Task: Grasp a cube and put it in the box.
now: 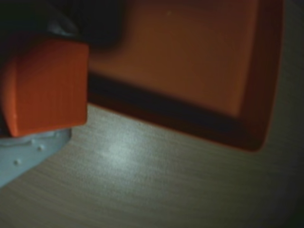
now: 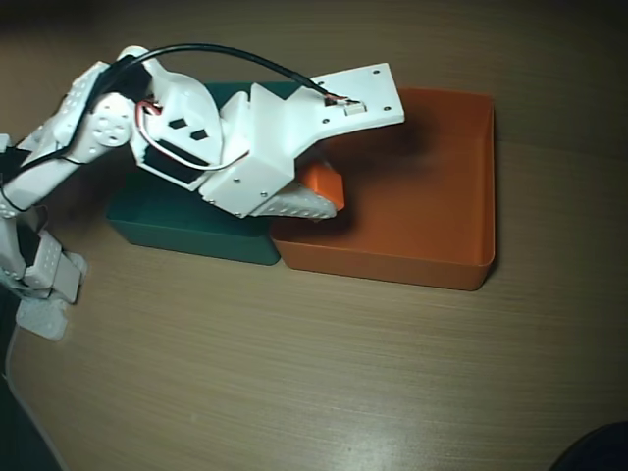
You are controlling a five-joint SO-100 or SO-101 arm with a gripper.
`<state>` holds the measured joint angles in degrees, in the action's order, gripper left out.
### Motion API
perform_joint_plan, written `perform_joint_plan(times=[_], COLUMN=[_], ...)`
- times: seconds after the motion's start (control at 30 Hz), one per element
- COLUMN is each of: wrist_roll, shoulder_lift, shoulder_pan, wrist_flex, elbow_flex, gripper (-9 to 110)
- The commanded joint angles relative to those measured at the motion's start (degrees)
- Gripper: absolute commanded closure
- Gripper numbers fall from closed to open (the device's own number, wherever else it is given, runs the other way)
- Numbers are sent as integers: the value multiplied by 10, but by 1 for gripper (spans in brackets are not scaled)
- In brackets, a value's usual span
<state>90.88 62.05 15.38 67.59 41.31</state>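
The gripper (image 2: 319,196) is clamped on the cube (image 2: 325,185), holding it in the air over the near left part of the box (image 2: 451,172), as the overhead view shows it. In that view the cube sits between a white finger (image 2: 299,206) below it and the white body of the gripper above it, and only its orange right side shows. It hangs just inside the box's left wall, close to the front wall.

In the wrist view the cube (image 1: 47,85) fills the left side, one flat face turned to the camera, with a pale grey finger (image 1: 28,149) pressed against its lower edge. Its upper edge goes into dark shadow, so the other finger cannot be made out there. Behind it lies the box (image 1: 259,71), its floor bare and its near wall dark in shade, with one rounded corner at the right.

The box rests on the wooden table (image 2: 294,373), toward the far edge and a little right of the middle in the overhead view. A teal tray (image 2: 167,221) stands touching its left wall, also by the far edge. The arm (image 2: 88,128) reaches in from the left edge, crossing above the tray, with a black cable (image 2: 235,54) looping over it.
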Motion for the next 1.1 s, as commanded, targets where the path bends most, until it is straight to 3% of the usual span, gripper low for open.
perform_joint_plan(times=[0.0,0.43,0.87,1.07], wrist_roll=[-11,-34,-93,-93], shoulder_lift=[-27,-141,-135,-133], shoulder_pan=[21,70,67,66], wrist_flex=[-1,-2,-10,-10], elbow_flex=[-76,-99,-99,-99], gripper=[107,105,59,59])
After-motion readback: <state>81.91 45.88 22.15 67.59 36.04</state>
